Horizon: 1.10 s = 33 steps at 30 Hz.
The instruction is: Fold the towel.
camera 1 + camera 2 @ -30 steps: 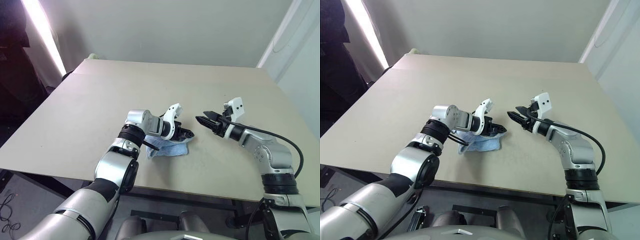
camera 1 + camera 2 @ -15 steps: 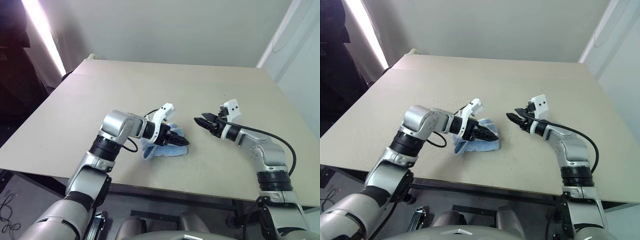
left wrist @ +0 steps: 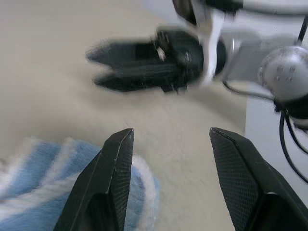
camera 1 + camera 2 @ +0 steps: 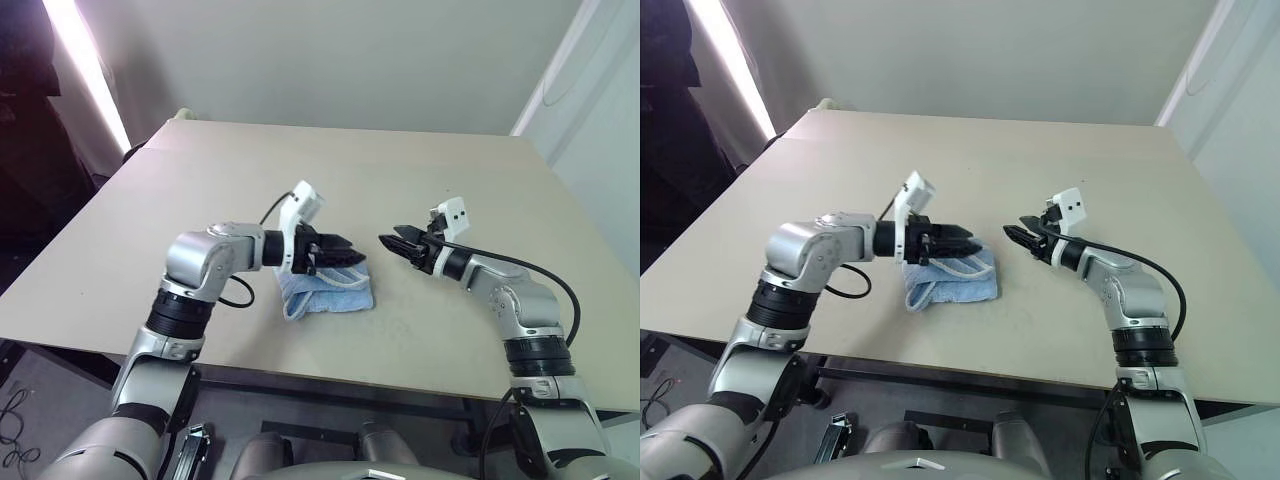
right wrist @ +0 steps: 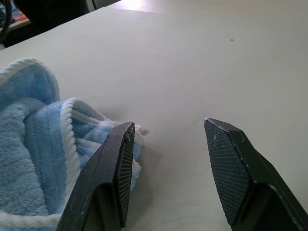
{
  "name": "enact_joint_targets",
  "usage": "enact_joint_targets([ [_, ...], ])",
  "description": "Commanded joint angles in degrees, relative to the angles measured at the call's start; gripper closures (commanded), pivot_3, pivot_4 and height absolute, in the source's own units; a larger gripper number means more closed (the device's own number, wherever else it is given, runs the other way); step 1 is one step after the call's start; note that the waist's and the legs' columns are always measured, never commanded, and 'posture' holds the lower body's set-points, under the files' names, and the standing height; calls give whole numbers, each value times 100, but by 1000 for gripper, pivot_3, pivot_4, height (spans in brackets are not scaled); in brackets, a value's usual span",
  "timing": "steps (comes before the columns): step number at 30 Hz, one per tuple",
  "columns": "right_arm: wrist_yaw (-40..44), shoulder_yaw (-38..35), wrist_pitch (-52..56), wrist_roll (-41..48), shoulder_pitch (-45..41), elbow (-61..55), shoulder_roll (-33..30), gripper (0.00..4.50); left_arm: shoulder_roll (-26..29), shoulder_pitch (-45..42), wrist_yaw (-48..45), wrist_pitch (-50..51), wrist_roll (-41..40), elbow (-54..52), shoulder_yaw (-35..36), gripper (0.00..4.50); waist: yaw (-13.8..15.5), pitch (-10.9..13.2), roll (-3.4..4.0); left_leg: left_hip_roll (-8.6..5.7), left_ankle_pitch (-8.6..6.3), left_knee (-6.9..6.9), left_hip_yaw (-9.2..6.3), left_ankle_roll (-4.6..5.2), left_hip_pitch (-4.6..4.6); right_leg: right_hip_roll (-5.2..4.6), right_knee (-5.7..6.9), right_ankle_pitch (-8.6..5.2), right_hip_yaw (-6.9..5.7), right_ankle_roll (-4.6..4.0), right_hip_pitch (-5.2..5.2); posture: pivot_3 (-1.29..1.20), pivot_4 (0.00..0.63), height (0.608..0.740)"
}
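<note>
The towel [image 4: 327, 292], light blue with a whitish hem, lies bunched in folds on the beige table [image 4: 200, 200] near its front edge. The left gripper [image 4: 345, 256], jaws apart and empty, hovers above it. The right gripper [image 4: 395, 243], jaws likewise apart, faces it nearby. No legible writing appears.

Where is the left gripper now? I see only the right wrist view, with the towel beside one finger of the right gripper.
Observer: The left gripper is over the far edge of the towel, pointing towards the right gripper.
Operator: Does it hold the towel?
Observer: No. In the left wrist view its fingers stand apart with nothing between them.
Operator: Where does the towel lie?
Observer: It lies bunched in a small heap near the front edge of the table.
</note>
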Motion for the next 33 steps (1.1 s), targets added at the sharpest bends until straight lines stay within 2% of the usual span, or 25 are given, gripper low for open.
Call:
enact_joint_targets([
  [1, 66, -12, -59, 56, -143, -145, 26, 2067, 361, -205, 2, 4, -292, -58, 664, 1845, -6, 0, 0, 1, 0, 0, 0, 0, 1, 2, 1, 0, 0, 0, 0, 0, 0, 716],
  [6, 157, 92, 57, 84, -102, -227, 65, 2067, 1142, -422, -71, 395, -418, 844, 1151, 1845, -7, 0, 0, 4, 0, 0, 0, 0, 5, 5, 3, 0, -1, 0, 2, 0, 0, 716],
  [11, 167, 157, 57, 58, -133, -201, 130, 2067, 1329, -503, 224, 747, -319, 1633, 1269, 1845, 12, 0, 0, 3, 0, 0, -2, 0, 6, 3, 0, 0, -4, 0, 8, 0, 0, 716],
  [14, 177, 186, 45, 38, -157, -142, 135, 2067, 1143, -509, 529, 1150, -322, 1855, 1229, 1845, 11, 0, -1, 4, 0, 1, -2, 0, 4, 1, 0, 0, -4, 0, 8, 0, 0, 716],
  [16, 177, 198, 55, 32, -178, -113, 139, 2067, 848, -563, 816, 1448, -494, 2012, 1510, 1845, 18, 0, -1, 4, 0, 1, -3, 0, 5, 0, 0, 0, -4, 0, 9, 0, 0, 716],
  [22, 154, 220, 70, 6, -249, -61, 151, 2067, 76, -637, 1388, 1855, -528, 2241, 1672, 1845, 1, 0, -1, 4, 0, 1, -3, 0, 5, 0, 4, 1, -4, 0, 6, 0, 0, 716],
  [29, 61, 274, 28, -139, -190, -48, 132, 2067, -227, -704, 1579, 1513, -188, 2553, 1278, 1845, 6, 0, -1, 3, 1, 0, -2, -2, 7, 1, 6, 2, -2, -1, 5, 0, 0, 716],
  [32, 34, 261, 41, -165, -170, -63, 134, 2067, -254, -762, 1475, 1510, -210, 2486, 1158, 2446, 8, 0, -1, 3, 1, 0, -2, -3, 6, 1, 5, 2, -2, -1, 5, 0, 0, 716],
  [33, 13, 245, 52, -171, -171, -58, 131, 2067, -254, -790, 1451, 1492, -201, 2461, 1096, 2789, 8, 0, -1, 3, 1, 0, -2, -3, 5, 1, 5, 2, -2, -1, 4, 0, 0, 716],
])
